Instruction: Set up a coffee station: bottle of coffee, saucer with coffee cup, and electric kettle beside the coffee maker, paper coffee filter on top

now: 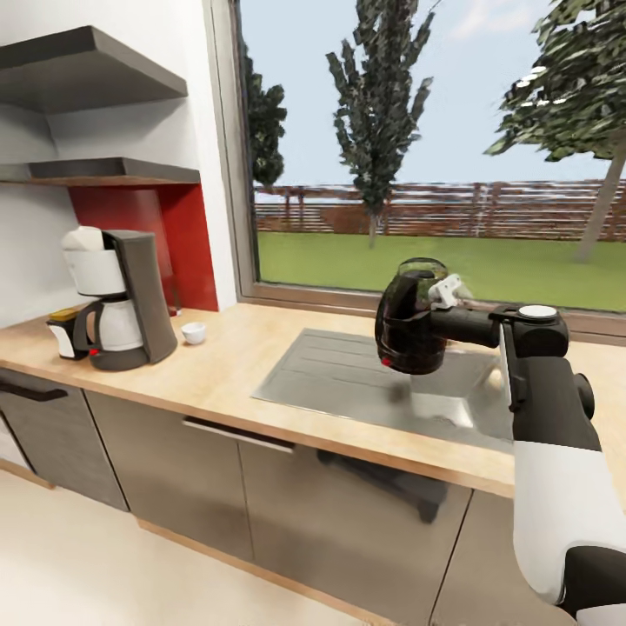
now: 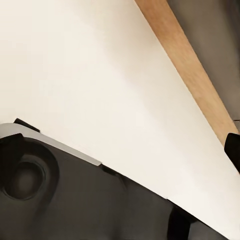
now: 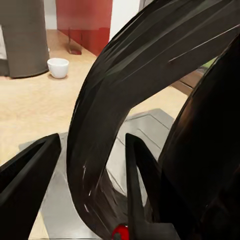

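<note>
Right hand [image 1: 435, 306] gripping kettle [image 1: 410, 323] above sink [image 1: 348, 376]

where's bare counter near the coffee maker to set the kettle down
The widest free patch of kitchen countertop lies between the coffee cup and the sink. It is crowded at the coffee maker: the bottle of coffee on one side, the cup on the other. The right hand holds the electric kettle over the sink.

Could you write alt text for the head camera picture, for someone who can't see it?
The robot's right gripper holds the electric kettle by its handle in the air over the steel sink. Further left on the kitchen countertop stand the coffee maker, the coffee cup and the bottle of coffee.
</note>
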Motion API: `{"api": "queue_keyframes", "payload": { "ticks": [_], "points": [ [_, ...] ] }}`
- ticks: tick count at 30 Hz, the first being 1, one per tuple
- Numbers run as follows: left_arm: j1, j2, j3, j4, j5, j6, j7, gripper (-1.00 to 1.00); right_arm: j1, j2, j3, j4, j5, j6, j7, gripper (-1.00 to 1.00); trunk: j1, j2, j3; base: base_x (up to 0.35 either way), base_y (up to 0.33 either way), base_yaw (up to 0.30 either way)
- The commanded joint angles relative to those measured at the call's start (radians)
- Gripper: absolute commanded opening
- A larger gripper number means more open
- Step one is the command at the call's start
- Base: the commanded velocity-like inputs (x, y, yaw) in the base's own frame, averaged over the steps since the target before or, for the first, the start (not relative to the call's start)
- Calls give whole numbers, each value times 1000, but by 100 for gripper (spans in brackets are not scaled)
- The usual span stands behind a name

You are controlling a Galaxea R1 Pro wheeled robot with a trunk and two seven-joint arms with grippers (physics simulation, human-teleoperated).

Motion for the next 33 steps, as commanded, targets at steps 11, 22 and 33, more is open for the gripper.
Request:
{"api": "queue_keyframes", "payload": {
  "ticks": [11,22,33],
  "points": [
    [0,0,8,-1,-6,-1,-3,100,-1,0,-1,0,4,5,11,-100,0,-1,-1,-130,0,204],
    [0,0,8,-1,-6,-2,-3,100,0,0,-1,1,3,5,11,-100,0,-1,-1,-3,0,269],
    [0,0,8,-1,-6,0,-3,100,0,0,-1,2,4,5,53,-100,0,-1,-1,0,0,76]
  ]
}}
